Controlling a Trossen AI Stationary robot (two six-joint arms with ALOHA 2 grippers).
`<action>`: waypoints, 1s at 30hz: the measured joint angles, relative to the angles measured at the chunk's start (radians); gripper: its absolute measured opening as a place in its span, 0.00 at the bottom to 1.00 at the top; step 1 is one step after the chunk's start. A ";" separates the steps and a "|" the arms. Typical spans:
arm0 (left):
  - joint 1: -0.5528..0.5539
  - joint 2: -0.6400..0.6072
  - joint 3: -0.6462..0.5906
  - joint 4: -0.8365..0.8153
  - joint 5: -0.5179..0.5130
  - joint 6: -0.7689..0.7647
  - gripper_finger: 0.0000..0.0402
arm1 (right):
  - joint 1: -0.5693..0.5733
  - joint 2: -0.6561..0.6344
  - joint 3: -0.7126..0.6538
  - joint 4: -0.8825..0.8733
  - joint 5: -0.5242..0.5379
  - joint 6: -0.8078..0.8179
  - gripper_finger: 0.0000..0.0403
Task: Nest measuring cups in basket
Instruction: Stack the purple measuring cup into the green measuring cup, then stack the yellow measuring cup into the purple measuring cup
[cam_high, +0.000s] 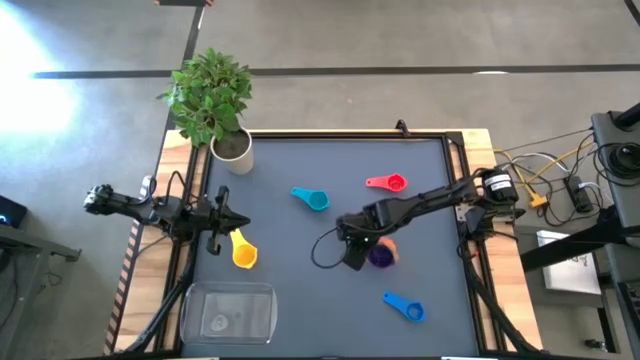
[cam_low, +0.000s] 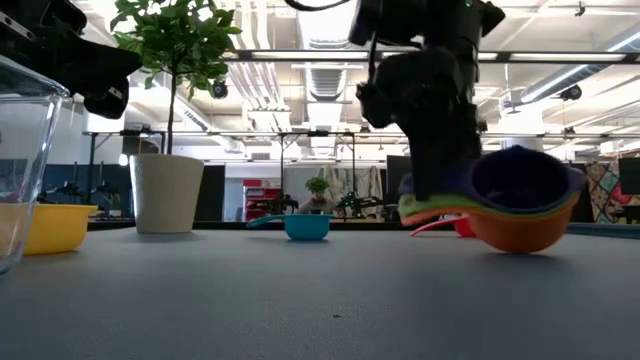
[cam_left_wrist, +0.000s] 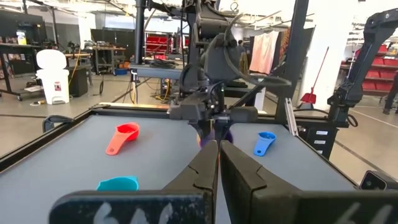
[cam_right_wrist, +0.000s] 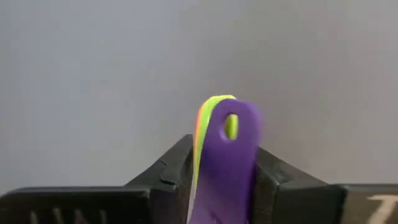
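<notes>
My right gripper is shut on a nested stack of purple, green and orange measuring cups at mid-table. The yellow cup lies near the left side, with my shut left gripper raised above the table just beside it, touching nothing. The teal cup, the red-pink cup and the blue cup lie apart on the mat. The clear basket sits at the near left edge. My right gripper pinches the stacked handles of the purple, green and orange cups between its two fingers, from above, pointing down. The handles' free end with the hole sticks out past the fingers. The bowls sit tilted beside the fingers, touching the table.
A white plant pot stands at the far left corner. A raised frame runs round the dark mat. Cables and gear lie off the right edge. Open mat lies between the basket and the blue cup.
</notes>
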 joint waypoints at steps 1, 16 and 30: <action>0.000 0.000 0.000 0.000 0.000 0.000 0.00 | 0.000 0.000 0.010 0.001 0.001 -0.015 0.23; 0.000 0.000 0.000 0.000 0.000 0.000 0.00 | -0.002 0.000 0.075 -0.021 -0.001 -0.284 0.08; 0.000 0.000 0.000 0.000 0.000 0.000 0.00 | -0.005 -0.015 0.075 0.081 0.104 -0.505 0.29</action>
